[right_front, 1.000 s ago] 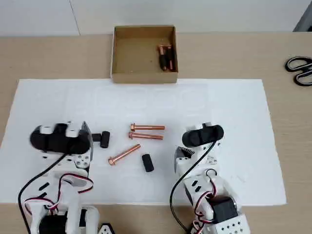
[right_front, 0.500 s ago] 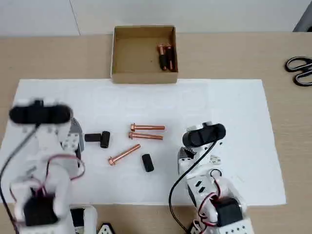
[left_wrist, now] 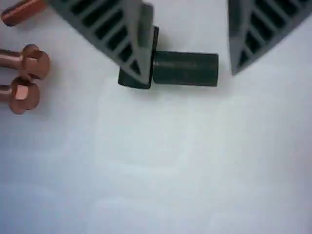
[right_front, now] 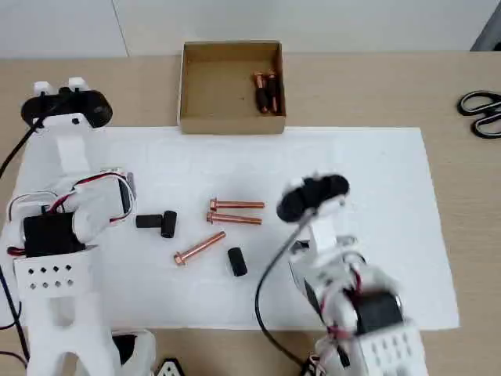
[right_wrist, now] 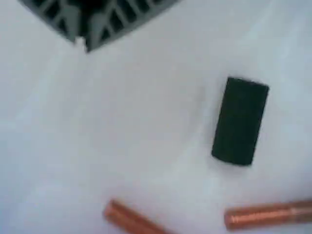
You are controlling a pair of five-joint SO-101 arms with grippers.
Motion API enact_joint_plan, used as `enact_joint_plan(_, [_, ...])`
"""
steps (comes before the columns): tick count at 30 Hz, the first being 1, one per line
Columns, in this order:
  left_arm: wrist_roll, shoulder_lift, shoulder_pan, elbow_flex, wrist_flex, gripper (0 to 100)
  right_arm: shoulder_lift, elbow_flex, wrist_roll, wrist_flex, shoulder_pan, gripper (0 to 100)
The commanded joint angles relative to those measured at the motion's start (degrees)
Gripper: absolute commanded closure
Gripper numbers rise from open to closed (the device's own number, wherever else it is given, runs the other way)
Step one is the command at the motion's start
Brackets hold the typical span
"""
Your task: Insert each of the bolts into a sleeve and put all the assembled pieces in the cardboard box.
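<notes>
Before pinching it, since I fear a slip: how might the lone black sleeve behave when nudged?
The lone black sleeve lies on its curved side, so a nudge would probably roll it. It looks rigid and matte: likely light, not slippery.

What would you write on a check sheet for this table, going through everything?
Surface: wooden table, white paper on it.
Job's things: three bolts and three sleeves loose on the paper, two sleeves touching; two assembled pieces in the box.
Clutter: scissors on bare table, off the paper.
Grippers: left gripper open above the touching sleeves; right gripper above the paper, apart from the lone sleeve.
Cables: black and red wires on both arms.
Surroundings: pale surface beyond the table.
</notes>
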Motion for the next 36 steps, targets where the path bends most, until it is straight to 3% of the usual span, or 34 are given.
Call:
enact_joint_plan(1, [0.35,0.09,0.26,-1.27,0.18,89,18.68,-14.33,-0.18,1.01,-0.22,99.5])
enact_joint_plan(7, [0.44,0.0,0.0,2.77,-1.85,89,45.76,-34.46,-16.09,12.09,-10.68,99.5])
enact_joint_plan(12, [0.44,0.0,-0.09,3.74,-1.58,89,56.57,-46.15,-24.26,20.88,-19.74,99.5])
enact_joint_plan(20, [0.44,0.0,-0.09,4.26,-0.79,89,58.95,-46.86,-28.13,20.53,-19.47,99.4])
enact_joint_plan(27, [0.44,0.0,0.0,4.26,-0.97,89,59.91,-45.8,-28.13,14.11,-18.51,99.1])
enact_joint_plan(36, [0.44,0.0,0.0,4.26,-0.79,89,69.41,-42.81,-33.14,11.3,-18.68,72.9])
